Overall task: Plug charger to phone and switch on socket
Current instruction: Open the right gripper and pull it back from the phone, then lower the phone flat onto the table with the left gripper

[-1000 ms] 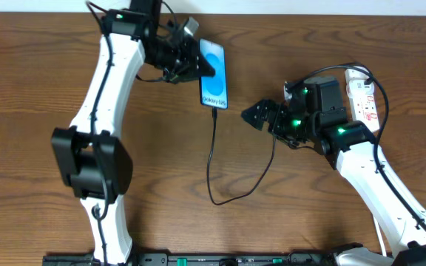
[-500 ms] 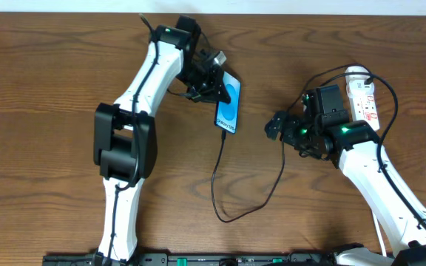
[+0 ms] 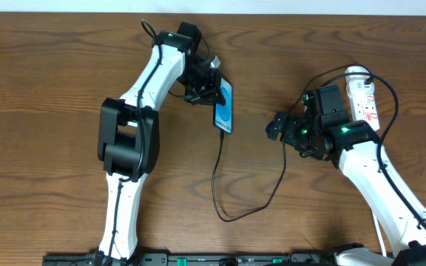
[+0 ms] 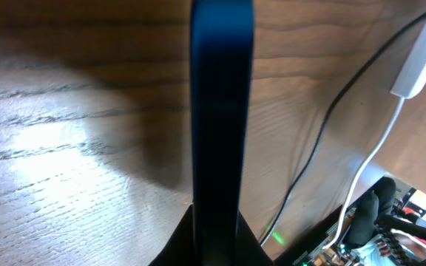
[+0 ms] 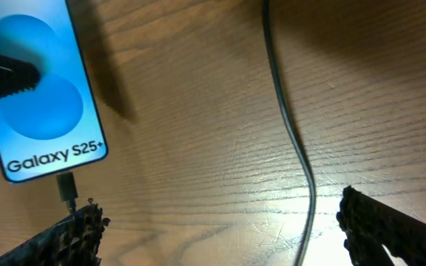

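Up toward the far edge of the table (image 3: 43,111), a little left of middle: the phone (image 3: 225,108), blue screen lit, pinched tight between the fingers of the left gripper (image 3: 204,87). From the left wrist, only its thin dark-blue edge in view, with a shadow on the wood beside it; resting on the table or lifted, hard to tell. At the phone's lower short edge: the small black tip (image 5: 66,188) of the charger (image 3: 214,177), pressed in against it. From there, thin black cable down toward the near edge, round in a loop, then back up toward the right arm. Well right of the phone and apart from it: the right gripper (image 3: 276,127), jaws spread wide, gripping nothing, the cable lying on the wood beneath the gap. Farther right, behind that arm: the white power strip (image 3: 364,92) with red markings, rounded end toward the far edge.
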Robot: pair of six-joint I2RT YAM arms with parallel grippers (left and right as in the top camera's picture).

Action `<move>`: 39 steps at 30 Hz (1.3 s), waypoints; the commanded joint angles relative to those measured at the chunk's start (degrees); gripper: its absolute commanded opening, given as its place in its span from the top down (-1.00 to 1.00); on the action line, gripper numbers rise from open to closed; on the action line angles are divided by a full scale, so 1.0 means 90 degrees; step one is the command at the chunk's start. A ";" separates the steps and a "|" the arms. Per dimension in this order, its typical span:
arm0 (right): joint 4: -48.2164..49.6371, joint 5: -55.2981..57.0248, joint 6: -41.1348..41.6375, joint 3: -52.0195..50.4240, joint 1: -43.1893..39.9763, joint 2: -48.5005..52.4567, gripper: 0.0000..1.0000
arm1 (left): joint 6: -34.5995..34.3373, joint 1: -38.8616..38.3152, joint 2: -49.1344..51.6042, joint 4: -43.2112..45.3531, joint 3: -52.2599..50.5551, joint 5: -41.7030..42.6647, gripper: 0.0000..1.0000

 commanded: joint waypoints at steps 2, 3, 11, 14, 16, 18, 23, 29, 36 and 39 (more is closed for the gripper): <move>-0.0019 0.0022 -0.0117 0.0024 -0.0024 0.0019 -0.99 | -0.0083 0.0017 0.0078 0.0044 -0.0177 0.0007 0.85; -0.0019 0.0022 -0.0117 0.0024 -0.0024 0.0019 -0.99 | -0.0083 0.0017 0.0078 0.0053 -0.0189 0.0007 0.85; -0.0022 0.0019 -0.0117 0.0024 -0.0024 0.0019 -0.99 | -0.0080 0.0012 0.0080 0.0510 -0.0313 0.0002 0.85; -0.0019 -0.0061 -0.0117 0.0024 -0.0015 0.0019 -0.98 | -0.0080 0.0012 0.0083 0.0624 -0.0410 0.0002 0.85; -0.0017 -0.0070 -0.0117 0.0024 -0.0015 0.0019 -0.98 | -0.0080 0.0012 0.0083 0.0702 -0.0486 -0.0022 0.85; -0.0019 -0.0070 -0.0117 0.0024 -0.0015 0.0019 -0.98 | -0.0080 0.0012 0.0083 0.0845 -0.0636 -0.0019 0.85; -0.0019 -0.0070 -0.0117 0.0024 -0.0015 0.0019 -0.99 | -0.0080 0.0015 0.0083 0.0984 -0.0765 -0.0019 0.86; -0.0019 -0.0070 -0.0117 0.0024 -0.0015 0.0019 -0.98 | -0.0083 0.0012 0.0083 0.1032 -0.0765 -0.0078 0.85; -0.0019 -0.0070 -0.0117 0.0024 -0.0012 0.0019 -0.99 | -0.0080 0.0012 0.0083 0.1022 -0.0772 -0.0238 0.72; -0.0024 -0.0078 -0.0117 0.0022 -0.0015 0.0019 -0.98 | -0.0080 0.0012 0.0083 0.1022 -0.0772 -0.0238 0.56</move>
